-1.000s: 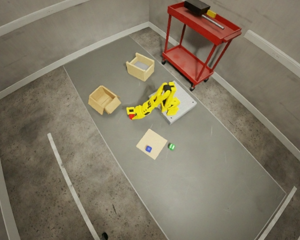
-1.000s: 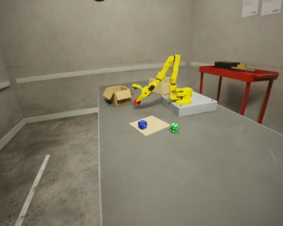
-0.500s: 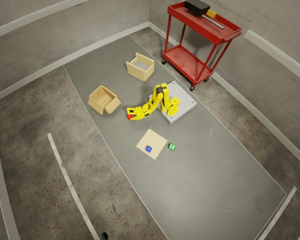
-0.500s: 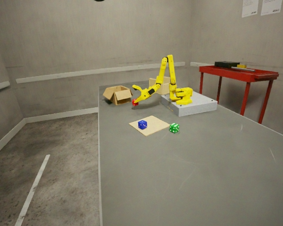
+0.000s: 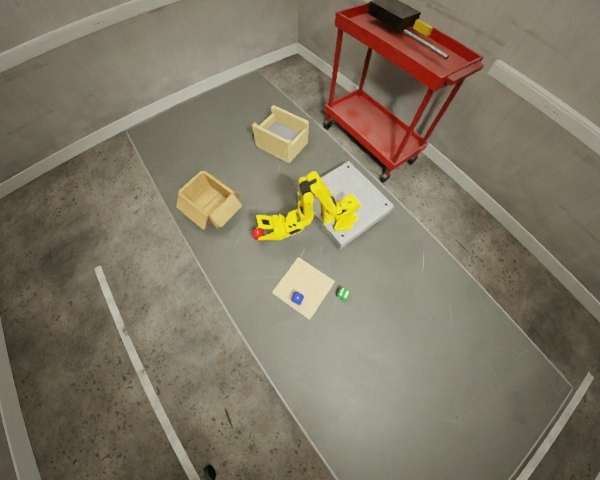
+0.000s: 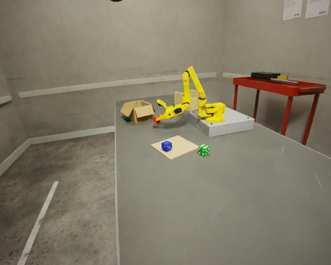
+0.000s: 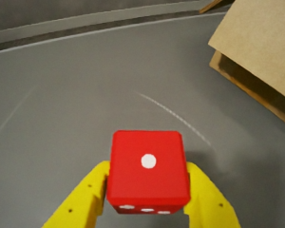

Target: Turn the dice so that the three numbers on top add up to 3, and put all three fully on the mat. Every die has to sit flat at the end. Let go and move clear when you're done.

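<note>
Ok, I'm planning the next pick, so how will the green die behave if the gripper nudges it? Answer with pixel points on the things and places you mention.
The green die [image 5: 343, 293] [image 6: 203, 149] looks rigid, so it probably won't give. Sitting flat on a square face, it would likely slide rather than roll. Its rounded corners might let a high push tip it.

No words can be read: print on the white paper sheets [image 6: 292, 9] on the right wall is too small. White pips count one and three on the red cube die [image 7: 148, 166] [image 5: 258, 234] [image 6: 154, 120] in my tool [image 7: 148, 187] [image 5: 259, 228] [image 6: 157, 110], one atop the blue cube die [image 5: 297, 298] [image 6: 166, 146].
</note>
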`<state>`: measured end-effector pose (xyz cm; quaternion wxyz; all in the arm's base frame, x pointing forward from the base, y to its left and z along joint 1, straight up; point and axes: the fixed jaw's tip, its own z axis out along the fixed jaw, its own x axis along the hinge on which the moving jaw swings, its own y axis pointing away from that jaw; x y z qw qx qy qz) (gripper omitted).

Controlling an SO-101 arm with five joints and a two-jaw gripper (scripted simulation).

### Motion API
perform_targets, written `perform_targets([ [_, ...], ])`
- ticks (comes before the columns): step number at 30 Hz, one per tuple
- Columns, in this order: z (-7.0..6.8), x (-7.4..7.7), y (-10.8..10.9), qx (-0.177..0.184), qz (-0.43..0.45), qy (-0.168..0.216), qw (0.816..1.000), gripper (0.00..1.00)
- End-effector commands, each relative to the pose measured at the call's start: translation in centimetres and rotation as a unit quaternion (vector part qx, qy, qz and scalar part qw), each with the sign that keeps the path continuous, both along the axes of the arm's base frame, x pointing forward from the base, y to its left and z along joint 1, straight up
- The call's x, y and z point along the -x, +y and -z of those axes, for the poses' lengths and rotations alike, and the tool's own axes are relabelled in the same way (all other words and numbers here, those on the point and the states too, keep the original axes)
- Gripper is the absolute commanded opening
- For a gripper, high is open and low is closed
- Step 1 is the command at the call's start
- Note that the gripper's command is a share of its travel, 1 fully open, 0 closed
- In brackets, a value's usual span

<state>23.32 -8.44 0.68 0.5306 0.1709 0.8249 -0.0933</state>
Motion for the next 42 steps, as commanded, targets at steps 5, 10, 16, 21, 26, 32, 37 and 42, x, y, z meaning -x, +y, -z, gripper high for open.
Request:
perform_targets([
  [5, -0.29, -0.22, -0.31, 0.012, 0.003, -0.019, 1.000, 0.00],
  [10, -0.29, -0.22, -0.31, 0.012, 0.003, -0.019, 1.000, 0.00],
  [16, -0.29, -0.22, -0.31, 0.012, 0.003, -0.019, 1.000, 0.00],
  [21, -0.29, -0.22, -0.31, 0.012, 0.003, -0.019, 1.000, 0.00],
  [26, -0.58, -0.15, -0.75, 0.024, 0.007, -0.024, 0.999, 0.00],
  [32, -0.58, -0.15, -0.75, 0.024, 0.007, -0.024, 0.999, 0.00],
  [37, -0.58, -0.15, -0.75, 0.024, 0.007, -0.024, 0.999, 0.00],
  [42, -0.58, -0.15, -0.75, 0.024, 0.007, -0.024, 0.999, 0.00],
])
